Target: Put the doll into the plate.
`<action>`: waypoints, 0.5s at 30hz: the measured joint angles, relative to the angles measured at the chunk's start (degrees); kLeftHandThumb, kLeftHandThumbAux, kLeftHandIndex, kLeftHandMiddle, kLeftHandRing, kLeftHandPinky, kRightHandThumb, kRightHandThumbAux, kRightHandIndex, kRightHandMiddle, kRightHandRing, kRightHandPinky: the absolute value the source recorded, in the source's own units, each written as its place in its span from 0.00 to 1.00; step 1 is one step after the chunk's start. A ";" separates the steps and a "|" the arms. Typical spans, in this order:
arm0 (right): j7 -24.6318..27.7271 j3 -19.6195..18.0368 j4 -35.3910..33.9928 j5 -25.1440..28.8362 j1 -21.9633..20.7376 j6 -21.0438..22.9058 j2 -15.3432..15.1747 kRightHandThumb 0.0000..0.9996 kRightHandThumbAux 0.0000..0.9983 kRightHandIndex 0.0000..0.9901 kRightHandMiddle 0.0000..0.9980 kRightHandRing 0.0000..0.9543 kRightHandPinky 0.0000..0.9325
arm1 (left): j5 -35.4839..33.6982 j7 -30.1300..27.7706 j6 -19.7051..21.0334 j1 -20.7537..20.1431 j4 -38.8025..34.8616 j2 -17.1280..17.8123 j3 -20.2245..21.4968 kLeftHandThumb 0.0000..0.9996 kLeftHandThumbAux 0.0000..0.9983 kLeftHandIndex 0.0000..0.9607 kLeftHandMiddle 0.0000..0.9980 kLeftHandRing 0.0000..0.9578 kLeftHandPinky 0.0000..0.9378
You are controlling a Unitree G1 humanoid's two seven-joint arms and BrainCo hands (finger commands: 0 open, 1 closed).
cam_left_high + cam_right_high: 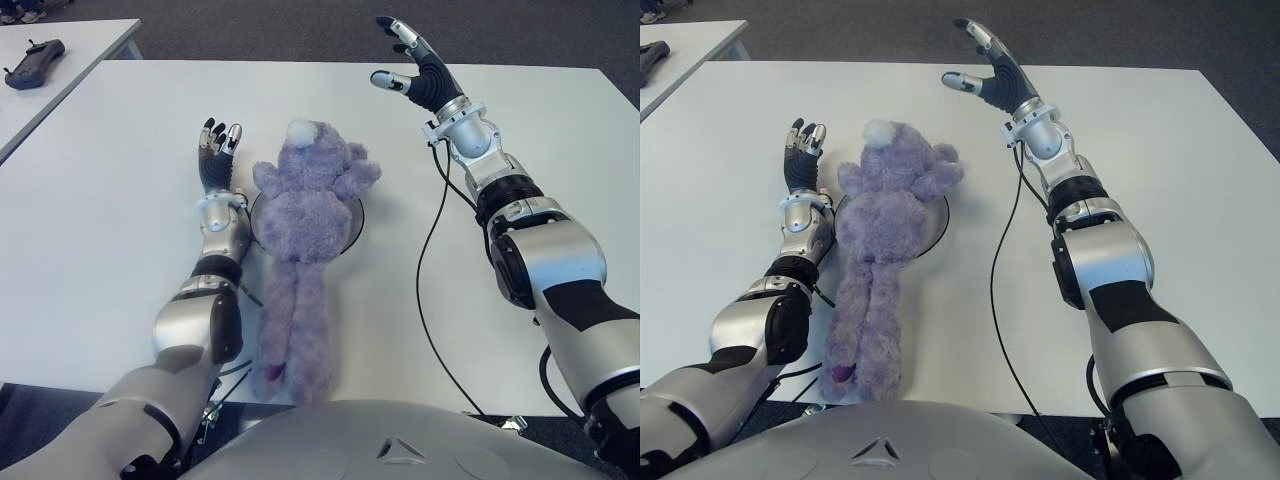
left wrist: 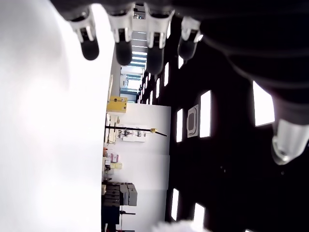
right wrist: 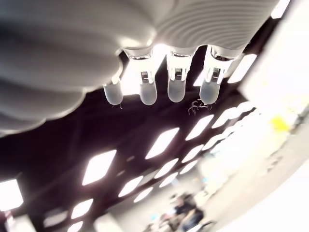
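Doll [image 1: 305,215] lies with its torso across the plate [image 1: 356,217], so I hold left hand [image 1: 217,150] and right hand [image 1: 412,68] spread wide and empty.

Doll [image 1: 305,215]: shaggy lilac plush, matt, nap clumping along the legs. Plate [image 1: 356,222]: looking light and smooth-rimmed under it, material unclear. Table [image 1: 120,200]: smooth white laminate, showing a soft sheen. My left hand [image 1: 217,155] and right hand [image 1: 415,70]: black matt palms, silvery glossy shells, black matt fingertips [image 3: 176,89]. Black cable [image 1: 428,260]: looking rubbery, smooth.
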 measured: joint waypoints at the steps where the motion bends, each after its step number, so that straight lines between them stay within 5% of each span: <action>1: 0.03 -0.37 0.18 0.21 0.00 0.65 0.15 0.00 0.34 0.00 0.00 0.00 0.00 | 0.00 0.00 0.00 0.00 0.00 0.00 0.00 0.00 0.49 0.03 0.14 0.09 0.00; 15: -0.93 -5.60 1.57 1.16 0.04 6.55 2.26 0.00 0.45 0.00 0.00 0.00 0.00 | 0.24 0.00 -0.06 0.01 -0.01 0.11 -0.10 0.00 0.48 0.02 0.13 0.08 0.00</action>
